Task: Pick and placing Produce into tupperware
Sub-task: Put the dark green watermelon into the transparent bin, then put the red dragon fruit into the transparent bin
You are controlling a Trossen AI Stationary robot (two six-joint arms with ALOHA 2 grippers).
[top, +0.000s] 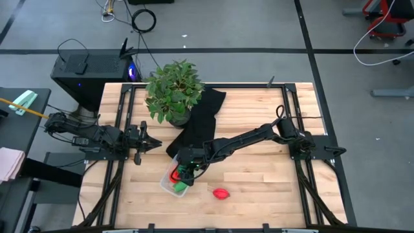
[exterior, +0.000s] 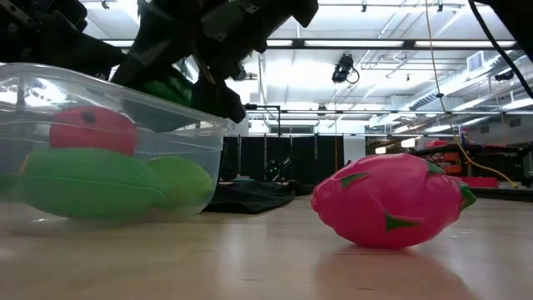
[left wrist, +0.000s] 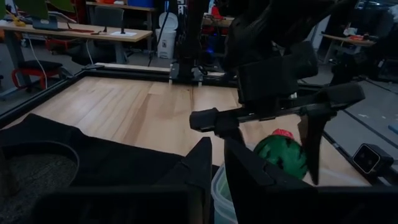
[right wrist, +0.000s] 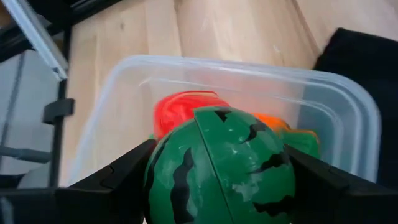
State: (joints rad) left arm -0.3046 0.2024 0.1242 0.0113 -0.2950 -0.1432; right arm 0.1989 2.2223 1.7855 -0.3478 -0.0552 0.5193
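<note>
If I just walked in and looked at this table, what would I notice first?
Probably the right gripper holding a dark green striped watermelon toy just above the clear tupperware, which already has red, orange and green toys inside. Next, the bright pink toy fruit lying alone on the wooden table beside the container. Then the big leafy potted plant at the table's far edge, next to a black cloth.

- Overhead view: evenly lit, soft shadows under the potted plant (top: 173, 90).
- Table-level view: ceiling strip lights glare; near tupperware (exterior: 108, 142) soft-focused, tabletop shows reflections.
- Left wrist view: dim, foreground fingers blurred.
- Right wrist view: bright, sheen on watermelon (right wrist: 221, 168).
</note>
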